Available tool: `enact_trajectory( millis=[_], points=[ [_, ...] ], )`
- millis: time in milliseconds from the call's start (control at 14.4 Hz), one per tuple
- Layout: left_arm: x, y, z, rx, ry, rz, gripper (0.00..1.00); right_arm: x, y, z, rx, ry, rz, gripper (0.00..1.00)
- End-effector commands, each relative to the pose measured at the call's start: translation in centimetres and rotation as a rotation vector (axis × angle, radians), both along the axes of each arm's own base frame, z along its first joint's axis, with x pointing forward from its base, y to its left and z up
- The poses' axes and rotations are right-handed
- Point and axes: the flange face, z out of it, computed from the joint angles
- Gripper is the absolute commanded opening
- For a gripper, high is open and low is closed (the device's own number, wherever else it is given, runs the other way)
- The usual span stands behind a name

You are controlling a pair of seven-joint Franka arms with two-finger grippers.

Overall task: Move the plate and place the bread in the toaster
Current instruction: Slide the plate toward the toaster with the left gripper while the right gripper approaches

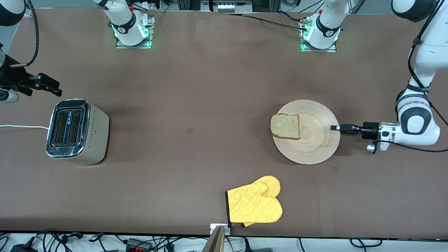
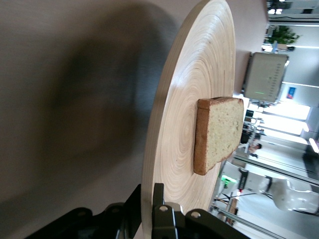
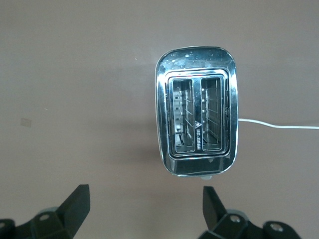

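The round light-wood plate lies toward the left arm's end of the table. A slice of bread rests on the plate's part nearest the toaster. My left gripper is shut on the plate's rim at the side away from the bread. In the left wrist view the rim of the plate sits pinched in the left gripper, with the bread past it. The chrome-topped toaster stands toward the right arm's end. My right gripper hangs open and empty above the table next to the toaster.
A yellow oven mitt lies near the table's front edge, nearer to the front camera than the plate. The toaster's white cord runs off toward the right arm's end of the table. Cables lie along the front edge.
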Motion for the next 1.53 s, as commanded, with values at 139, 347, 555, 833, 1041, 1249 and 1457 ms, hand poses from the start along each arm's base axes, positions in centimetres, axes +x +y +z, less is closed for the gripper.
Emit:
enact_trajectory(
  millis=[139, 347, 555, 833, 1041, 1249, 1457],
  points=[
    [0.7, -10.6, -0.9, -0.146, 0.036, -0.084, 0.0, 0.0, 0.1, 0.7, -0.002, -0.011, -0.001, 1.0],
    [0.7, -18.5, -1.5, -0.225, 0.062, -0.098, 0.0, 0.0, 0.0, 0.4, 0.002, 0.001, -0.007, 1.0],
    [1.2, -24.6, -1.8, -0.206, 0.035, -0.075, 0.0, 0.6, -0.2, -0.6, 0.001, 0.009, -0.007, 1.0],
    [0.1, -33.3, -2.4, -0.223, 0.032, -0.026, 0.0, 1.3, 0.4, -2.4, 0.005, 0.038, 0.005, 1.0],
    [-1.1, -38.1, -3.9, -0.192, 0.024, 0.009, 0.0, 2.1, 3.1, -4.9, 0.008, 0.085, 0.049, 1.0],
    [-2.1, -41.6, -4.2, -0.169, 0.02, 0.046, 0.0, 4.0, 6.2, -8.6, 0.036, 0.092, 0.088, 1.0],
    [-3.1, -44.1, -4.7, -0.144, 0.016, 0.057, 0.0, 4.6, 9.3, -12.3, 0.082, 0.149, 0.117, 1.0]
  ],
)
